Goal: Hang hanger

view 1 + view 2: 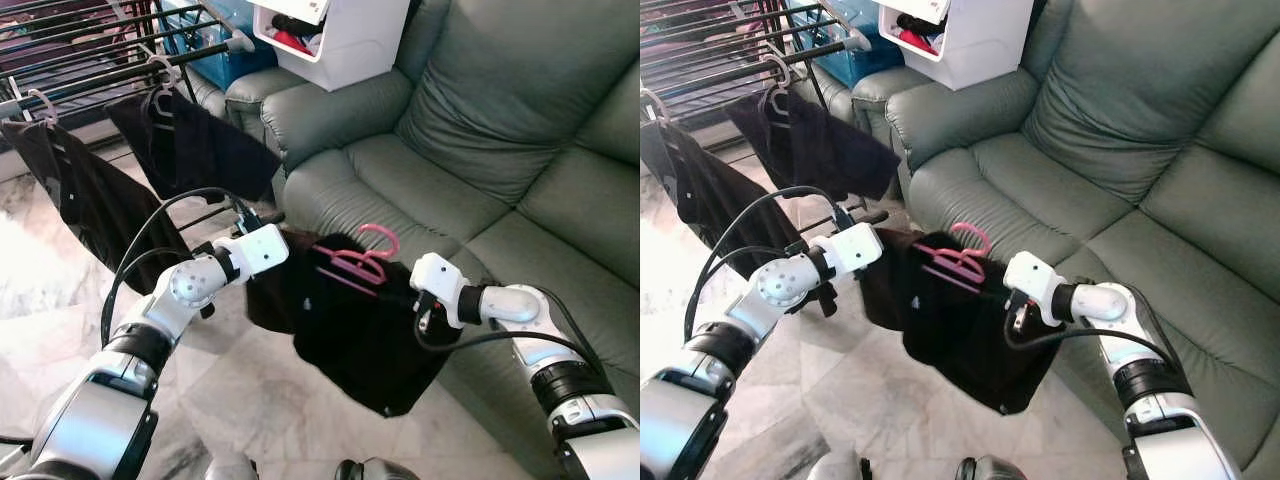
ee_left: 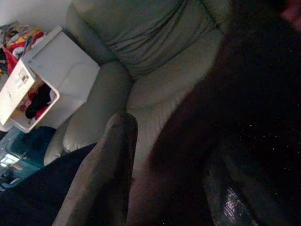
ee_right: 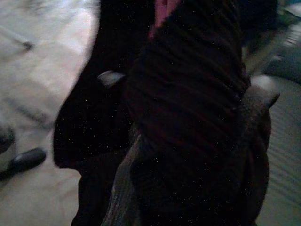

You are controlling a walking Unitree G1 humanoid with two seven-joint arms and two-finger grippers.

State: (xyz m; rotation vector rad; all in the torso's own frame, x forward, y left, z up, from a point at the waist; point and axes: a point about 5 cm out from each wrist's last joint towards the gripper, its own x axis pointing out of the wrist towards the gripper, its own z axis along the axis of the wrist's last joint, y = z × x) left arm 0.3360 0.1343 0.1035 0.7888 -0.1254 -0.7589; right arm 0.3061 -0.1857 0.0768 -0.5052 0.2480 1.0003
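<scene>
The robot stands in front of a grey-green leather sofa [image 1: 500, 130] and holds a black garment [image 1: 365, 325] in the air between its two arms, above the marble floor [image 1: 250, 390]. A pink hanger [image 1: 362, 260] lies on the upper part of this garment, with its hook pointing up toward the sofa seat. The left gripper [image 2: 169, 183] is at the left edge of the garment, and in the left wrist view its two fingers [image 2: 101, 174] are open, with a gap between them. The right gripper [image 3: 188, 155] is at the right edge, just beside the hanger, and in the right wrist view its fingers [image 3: 261, 108] pinch a thick fold of the same cloth. Behind the left arm stands a drying rack [image 1: 110, 70] with dark bars, where two other black garments [image 1: 190, 145] hang on pale hangers. A white storage box [image 1: 330, 35] with colourful things inside sits on the arm of the sofa.
</scene>
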